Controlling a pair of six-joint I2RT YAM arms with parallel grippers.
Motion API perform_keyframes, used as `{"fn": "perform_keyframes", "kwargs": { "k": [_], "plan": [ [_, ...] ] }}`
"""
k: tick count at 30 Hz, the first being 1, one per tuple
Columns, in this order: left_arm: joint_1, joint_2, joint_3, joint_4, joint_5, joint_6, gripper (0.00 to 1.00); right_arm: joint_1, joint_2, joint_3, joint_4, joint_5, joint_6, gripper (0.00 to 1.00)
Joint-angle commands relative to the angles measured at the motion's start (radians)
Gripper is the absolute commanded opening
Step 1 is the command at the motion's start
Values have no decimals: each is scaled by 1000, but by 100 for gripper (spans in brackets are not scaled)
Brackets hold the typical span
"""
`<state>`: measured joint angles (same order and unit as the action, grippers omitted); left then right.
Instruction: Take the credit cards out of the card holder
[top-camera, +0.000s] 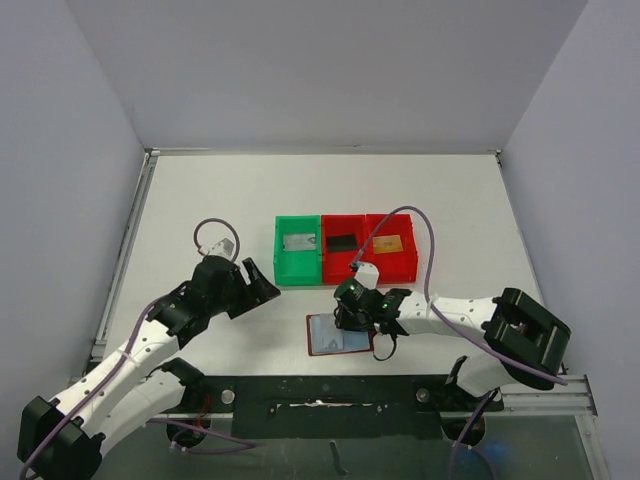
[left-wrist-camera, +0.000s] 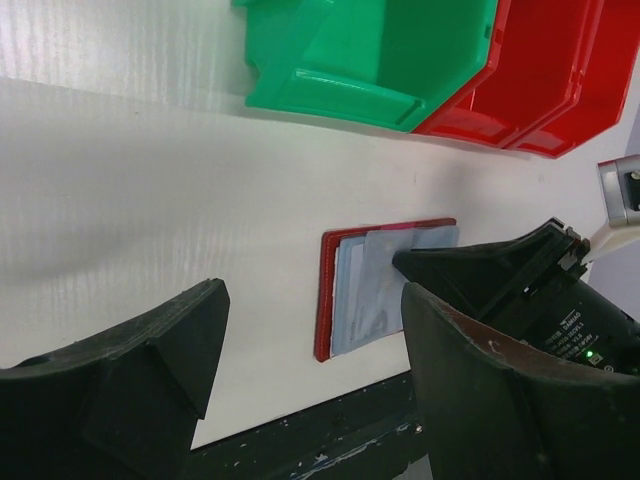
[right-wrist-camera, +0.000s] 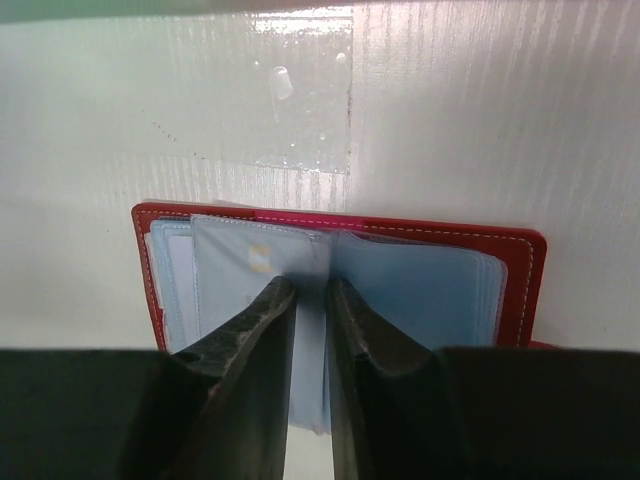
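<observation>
Holder (top-camera: 326, 336) is lying open and flat on the table (top-camera: 210, 200) near the front edge, red cover down, pale blue-grey pocket leaves facing up. Right gripper (right-wrist-camera: 310, 288) is reaching down onto it from the right side. Its jaws are standing almost pressed together, pinching one pale blue leaf near the holder's middle fold, and the leaf is showing in the thin slit between them. Cannot tell whether a card is sitting inside that leaf. A small yellowish patch is showing through the pocket just left of the fingertips. In the left wrist view the right gripper is covering the holder's right part, leaving the red edge and a fan of leaves showing. Left gripper (top-camera: 262, 282) is hovering over bare table left of the holder, near the front corner of the green bin (top-camera: 281, 262). Its jaws are spread wide, gripping nothing and touching nothing. Three bins are sitting in a touching row behind the holder: the green one at left, then a middle red bin (top-camera: 343, 268) and a right red bin (top-camera: 410, 262). Each is holding one card lying flat: grey card (top-camera: 299, 241) in the green, black card (top-camera: 342, 242) in the middle, gold card (top-camera: 389, 244) in the right.
</observation>
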<state>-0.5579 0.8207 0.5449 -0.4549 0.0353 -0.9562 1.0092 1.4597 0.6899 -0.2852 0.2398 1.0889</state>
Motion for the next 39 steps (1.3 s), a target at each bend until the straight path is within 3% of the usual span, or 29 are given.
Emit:
{"fn": "perform_keyframes", "kwargs": {
  "k": [1, 10, 20, 39],
  "plan": [
    [-33, 5, -10, 113, 37, 11, 68, -39, -30, -106, 101, -78, -6, 15],
    [-178, 100, -18, 250, 33, -11, 63, -146, -82, -274, 311, -231, 7, 0],
    [-293, 280, -31, 454, 69, -42, 54, -235, -109, -400, 499, -349, 17, 0],
    [-365, 550, 1, 682, 87, -27, 43, -290, -118, -467, 576, -394, 39, 0]
  ]
}}
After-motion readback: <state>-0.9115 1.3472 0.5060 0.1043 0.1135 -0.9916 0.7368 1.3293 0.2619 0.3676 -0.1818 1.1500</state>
